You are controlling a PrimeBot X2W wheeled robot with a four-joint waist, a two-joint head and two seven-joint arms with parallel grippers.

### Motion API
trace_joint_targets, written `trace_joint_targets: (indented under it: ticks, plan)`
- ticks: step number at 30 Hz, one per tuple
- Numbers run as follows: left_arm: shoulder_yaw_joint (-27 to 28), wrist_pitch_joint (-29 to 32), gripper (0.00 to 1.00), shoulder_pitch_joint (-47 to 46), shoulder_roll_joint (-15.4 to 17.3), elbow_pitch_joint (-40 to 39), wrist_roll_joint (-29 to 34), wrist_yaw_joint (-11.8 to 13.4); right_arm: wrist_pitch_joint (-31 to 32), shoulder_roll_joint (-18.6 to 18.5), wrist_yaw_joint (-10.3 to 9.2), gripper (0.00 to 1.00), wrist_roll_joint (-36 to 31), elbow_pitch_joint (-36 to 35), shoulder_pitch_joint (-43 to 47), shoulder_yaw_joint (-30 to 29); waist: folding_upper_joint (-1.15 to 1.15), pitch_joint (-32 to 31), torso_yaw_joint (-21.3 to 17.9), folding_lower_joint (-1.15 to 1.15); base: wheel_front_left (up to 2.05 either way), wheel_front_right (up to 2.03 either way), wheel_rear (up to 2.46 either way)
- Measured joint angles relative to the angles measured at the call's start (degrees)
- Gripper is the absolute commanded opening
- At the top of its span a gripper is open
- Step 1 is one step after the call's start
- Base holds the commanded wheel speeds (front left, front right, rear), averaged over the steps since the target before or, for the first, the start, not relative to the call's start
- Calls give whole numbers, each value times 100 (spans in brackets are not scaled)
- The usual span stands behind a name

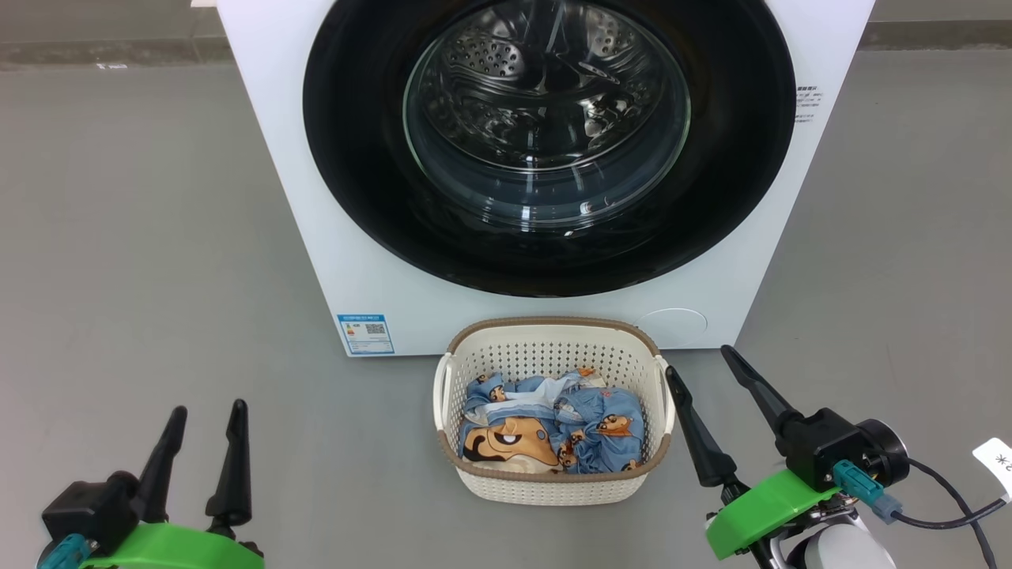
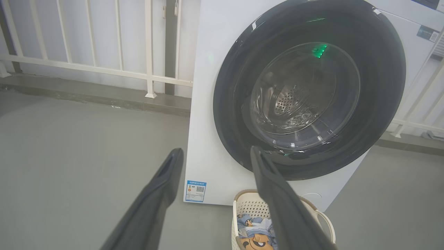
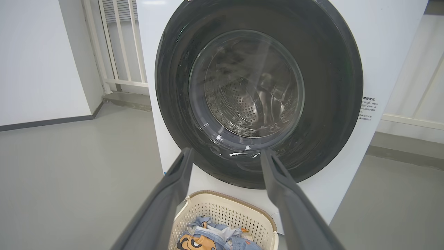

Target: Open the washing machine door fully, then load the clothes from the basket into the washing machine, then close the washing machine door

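The white washing machine stands straight ahead, its round glossy black door shut flat against the front; the steel drum shows through the glass window. On the floor just before it sits the cream basket holding the light blue bear-print clothes. My left gripper hovers open at the lower left, well clear of the basket. Open too, my right gripper hangs just right of the basket's rim. The door, basket and clothes also appear in both wrist views.
Grey floor spreads wide on both sides of the machine. A blue label sticker marks its lower left front. A white railing and low ledge run behind at the left; a white wall stands further off.
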Motion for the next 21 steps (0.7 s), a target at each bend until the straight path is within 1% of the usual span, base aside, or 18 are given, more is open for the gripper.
trace_joint_targets:
  ticks: [21]
  plan:
    - [5,0,100,-42,-1,2,31,-1,-1,10,0,100,86,-15,-1,-136,0,-9,-2,0,0,0,0]
